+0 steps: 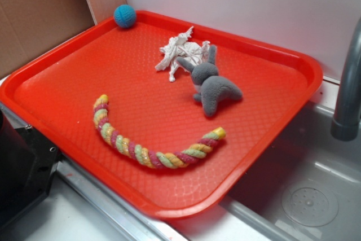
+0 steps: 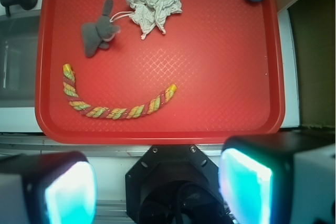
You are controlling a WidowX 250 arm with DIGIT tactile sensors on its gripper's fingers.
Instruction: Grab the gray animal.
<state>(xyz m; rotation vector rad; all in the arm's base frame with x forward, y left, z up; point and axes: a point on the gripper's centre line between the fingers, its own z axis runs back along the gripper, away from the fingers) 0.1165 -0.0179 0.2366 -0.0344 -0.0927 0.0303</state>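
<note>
The gray animal (image 1: 211, 86) is a small gray plush with long ears. It lies on the red tray (image 1: 67, 83) near the back right, touching a white cloth bundle. In the wrist view it (image 2: 97, 30) is at the tray's upper left. My gripper (image 2: 157, 187) is open and empty. Its two cyan pads (image 2: 71, 192) stand wide apart at the bottom of the wrist view, over the robot base and short of the tray's near edge. The gripper does not show in the exterior view.
A white rag-like cloth bundle (image 1: 180, 52) lies just behind the animal. A blue knitted ball (image 1: 124, 16) sits in the tray's far corner. A striped rope toy (image 1: 152, 145) curves across the front. A gray faucet (image 1: 350, 83) and sink (image 1: 310, 196) are at the right.
</note>
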